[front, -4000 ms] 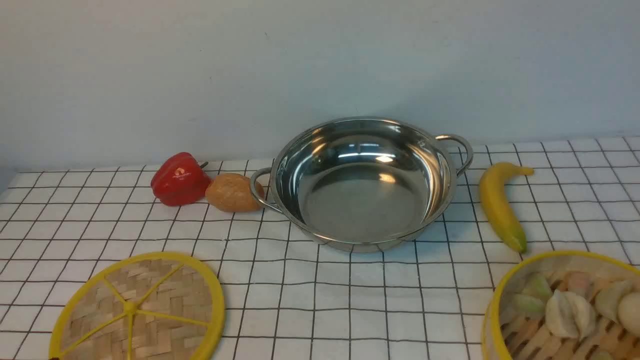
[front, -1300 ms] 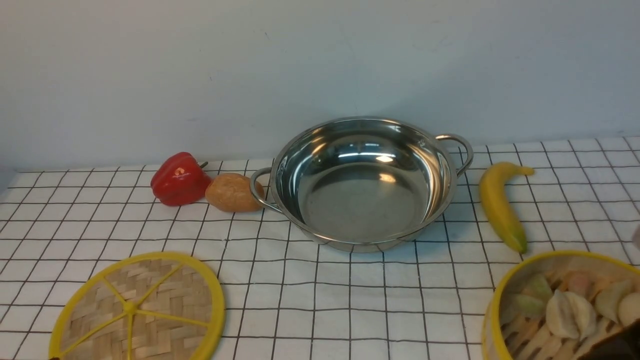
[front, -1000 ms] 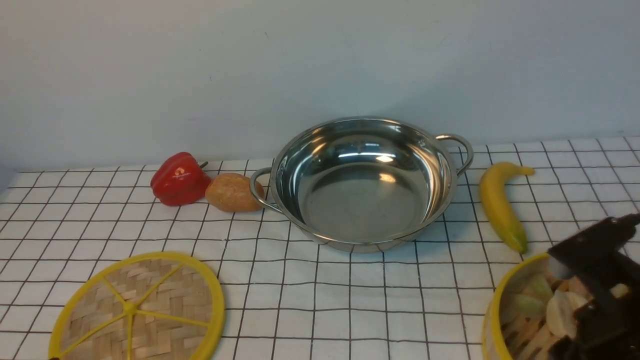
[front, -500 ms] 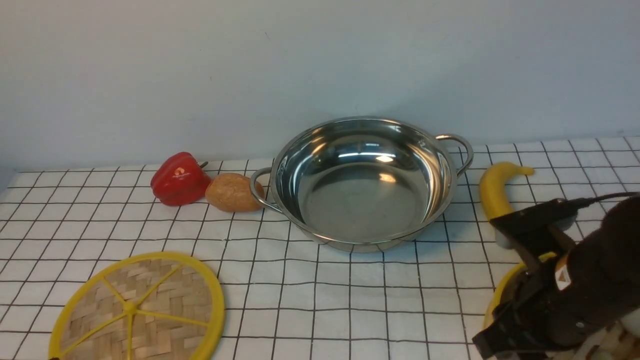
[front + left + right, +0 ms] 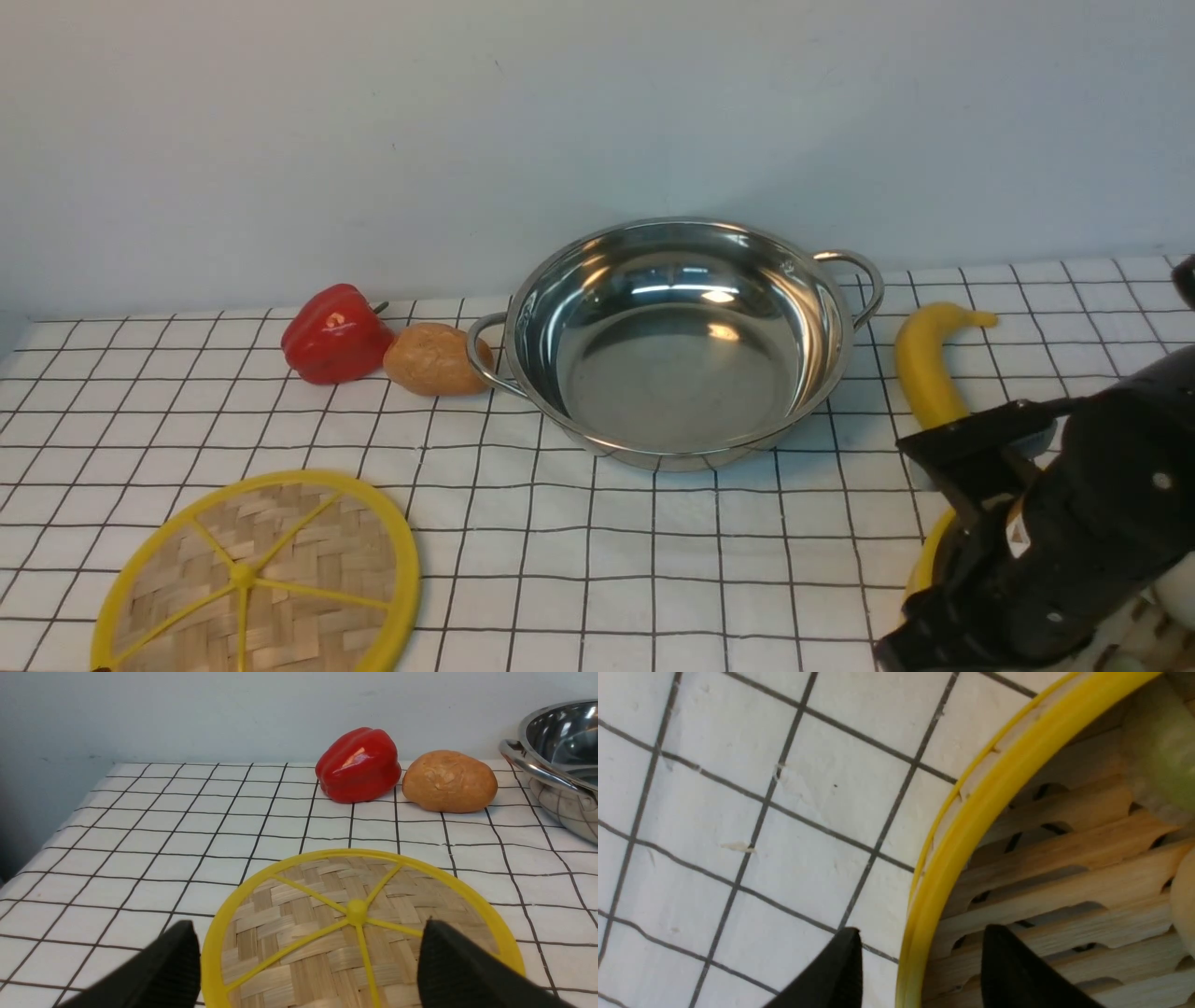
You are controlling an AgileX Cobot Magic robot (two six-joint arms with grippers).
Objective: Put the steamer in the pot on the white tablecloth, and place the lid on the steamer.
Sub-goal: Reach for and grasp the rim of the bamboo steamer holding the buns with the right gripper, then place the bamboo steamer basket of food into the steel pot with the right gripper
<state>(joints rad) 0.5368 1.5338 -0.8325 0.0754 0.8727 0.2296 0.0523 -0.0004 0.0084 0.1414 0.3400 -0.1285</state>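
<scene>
The right gripper (image 5: 922, 933) stands open astride the yellow rim of the steamer (image 5: 1064, 877), one finger outside and one inside, neither pressing it. The steamer sits on the white tablecloth (image 5: 560, 523) at the front right, apart from the pot (image 5: 681, 345). The left gripper (image 5: 308, 926) hangs wide open short of the lid (image 5: 327, 952).

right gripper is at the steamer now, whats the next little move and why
Probably close the right gripper on the steamer rim: its open jaws straddle the yellow rim, one finger outside, one over the slats, and the pot stands empty.
</scene>
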